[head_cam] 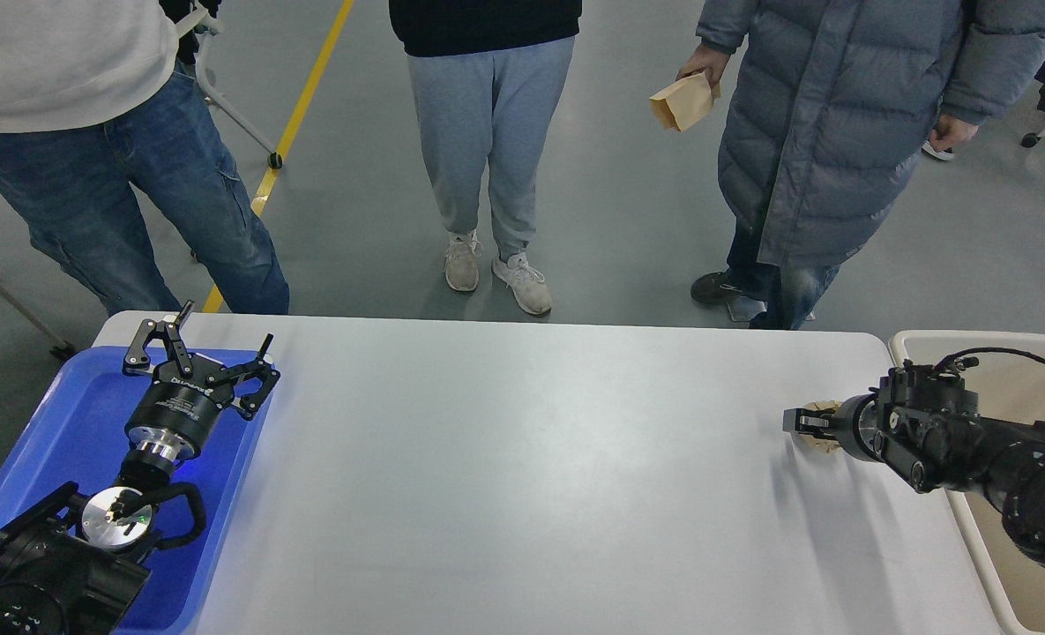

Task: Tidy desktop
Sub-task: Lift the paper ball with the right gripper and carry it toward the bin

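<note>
Looks like a lab or industrial test hall, not a home. Floor [628,220] is smooth grey, sealed, with a yellow lane line [303,110] painted across it at far left, and wheeled stand legs [240,119] just beside it. Three onlookers [487,132] stand at the far edge of a plain pale desktop [522,476], watching two black robot arms.

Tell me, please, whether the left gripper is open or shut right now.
Open. The left gripper hovers above the blue tray with its two fingers spread wide apart and nothing between them.
</note>
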Controlling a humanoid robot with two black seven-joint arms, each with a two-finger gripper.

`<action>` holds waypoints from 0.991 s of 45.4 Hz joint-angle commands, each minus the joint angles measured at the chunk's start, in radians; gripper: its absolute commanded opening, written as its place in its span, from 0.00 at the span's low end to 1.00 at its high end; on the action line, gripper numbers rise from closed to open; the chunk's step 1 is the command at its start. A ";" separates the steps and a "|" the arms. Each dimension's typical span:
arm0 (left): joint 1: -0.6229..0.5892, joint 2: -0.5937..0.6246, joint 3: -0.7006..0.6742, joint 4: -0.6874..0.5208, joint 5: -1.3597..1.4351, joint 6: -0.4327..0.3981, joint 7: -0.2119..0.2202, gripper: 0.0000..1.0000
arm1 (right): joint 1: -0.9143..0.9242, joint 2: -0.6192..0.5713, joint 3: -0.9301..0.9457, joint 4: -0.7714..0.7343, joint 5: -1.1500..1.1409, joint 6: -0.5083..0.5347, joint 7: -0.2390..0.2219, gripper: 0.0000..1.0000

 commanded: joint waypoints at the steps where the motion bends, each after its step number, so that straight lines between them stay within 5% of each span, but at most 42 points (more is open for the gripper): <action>1: 0.000 0.000 0.000 0.000 0.000 0.000 0.000 1.00 | -0.008 -0.001 -0.003 0.002 -0.005 -0.015 0.000 0.35; 14: 0.000 0.000 0.000 0.000 0.000 0.000 0.000 1.00 | -0.014 -0.004 -0.003 0.002 -0.005 -0.008 0.003 0.00; 31: 0.000 0.000 0.000 0.000 0.000 0.000 0.000 1.00 | 0.016 -0.027 -0.014 0.050 -0.008 -0.004 0.037 0.00; 45: 0.000 0.000 0.000 0.000 0.000 0.000 0.000 1.00 | 0.262 -0.220 -0.014 0.317 -0.060 0.042 0.037 0.00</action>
